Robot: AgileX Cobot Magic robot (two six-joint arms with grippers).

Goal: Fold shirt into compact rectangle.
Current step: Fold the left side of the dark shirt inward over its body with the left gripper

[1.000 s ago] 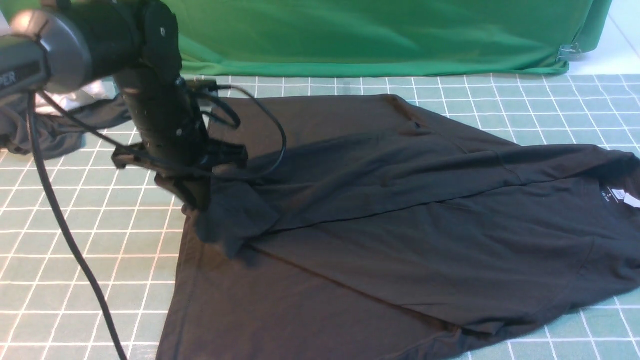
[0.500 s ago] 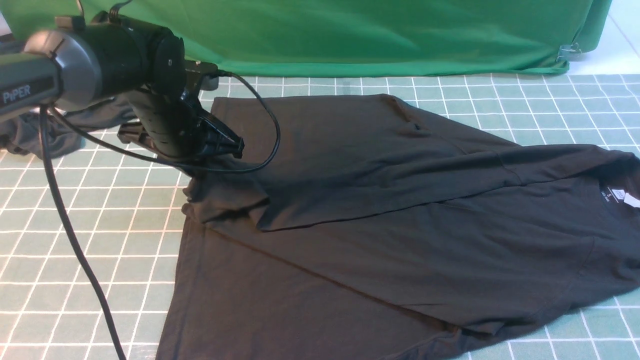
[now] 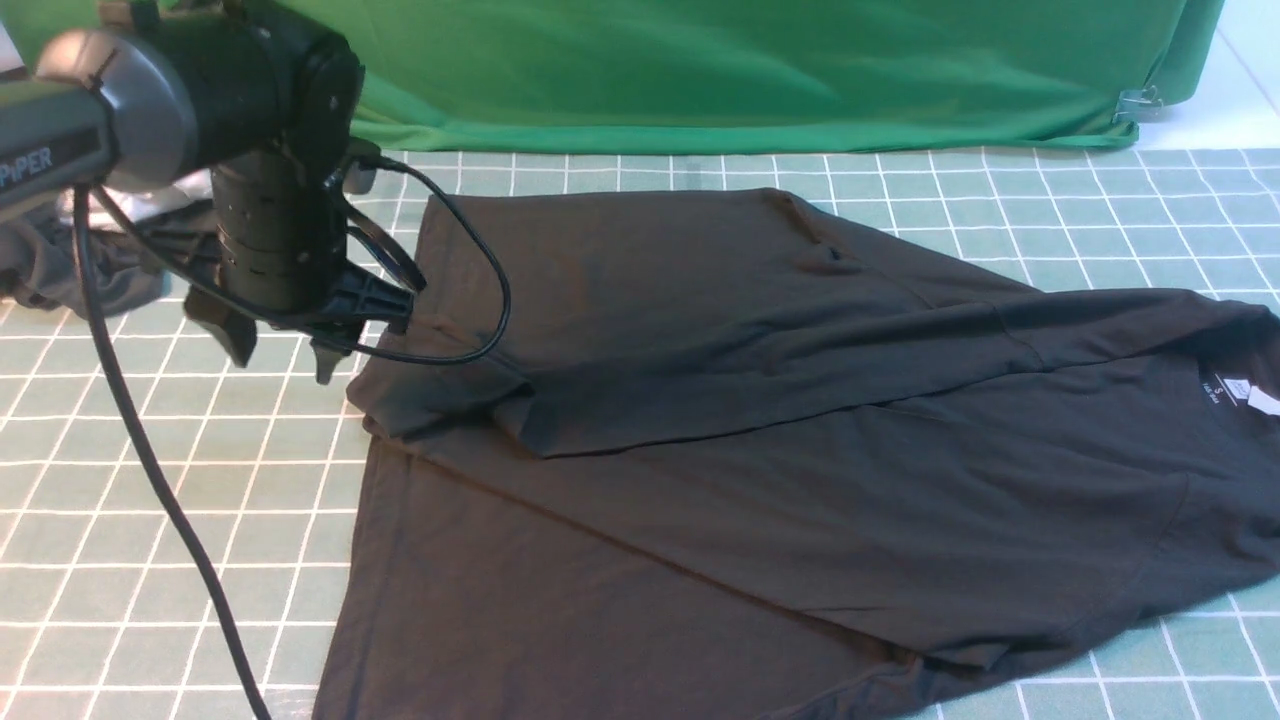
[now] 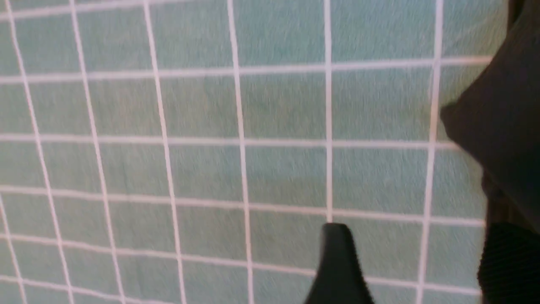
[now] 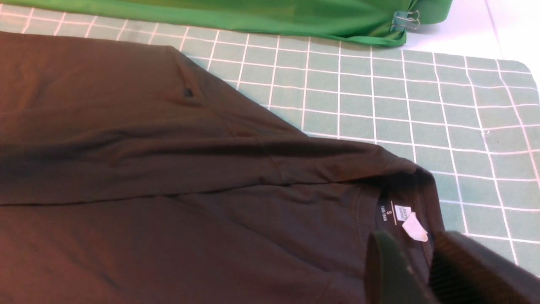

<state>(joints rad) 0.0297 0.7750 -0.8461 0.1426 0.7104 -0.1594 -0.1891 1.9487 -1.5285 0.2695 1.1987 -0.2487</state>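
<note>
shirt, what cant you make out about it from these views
Near hem of the shirt: cut off by the front view's bottom edge.
Neck label small print: too small in front and right wrist views.
Right gripper: jaws cropped by the right wrist view's edge; hold on shirt unclear.

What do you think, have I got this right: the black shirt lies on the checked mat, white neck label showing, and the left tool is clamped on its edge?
Not quite. The left tool is open and grips nothing: the front view shows its fingers apart above the mat, beside the shirt. The rest holds: shirt on the checked mat, white neck label showing.
</note>
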